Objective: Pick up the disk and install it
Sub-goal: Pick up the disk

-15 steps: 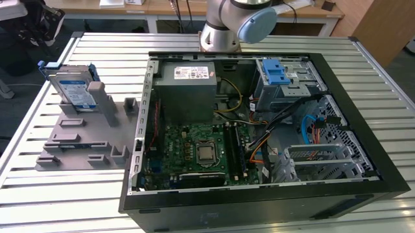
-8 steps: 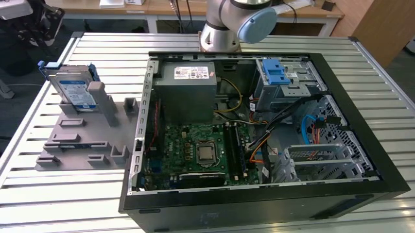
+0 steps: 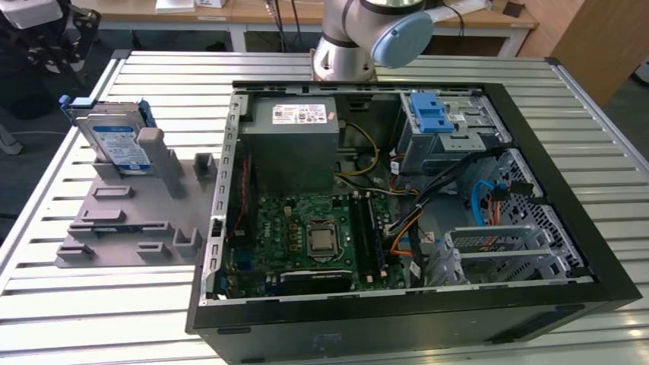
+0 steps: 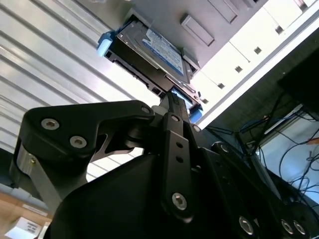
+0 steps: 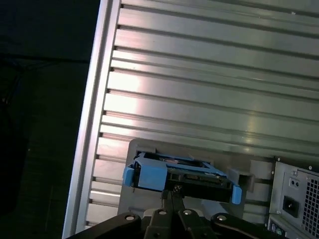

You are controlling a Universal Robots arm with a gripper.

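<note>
Jaws are closed, gripping nothing; silver rectangular hard drive in blue plastic carrier (image 3: 114, 141) stands upright in grey plastic fixture (image 3: 121, 220) by the worktop (image 3: 102, 304) edge at the exterior view's left.

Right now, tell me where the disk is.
The disk stands on edge in the grey fixture on the exterior view's left, beside the open computer case, on the slatted metal table.

disk (image 3: 114, 141): silver; blue-and-white label; blue carrier
worktop (image 3: 102, 304): silver, ribbed in parallel slats
fixture (image 3: 112, 228): plain grey
case (image 3: 406, 334): black
board (image 3: 294, 220): green
latch (image 3: 434, 114): blue
fingers (image 4: 174, 144): black
</note>
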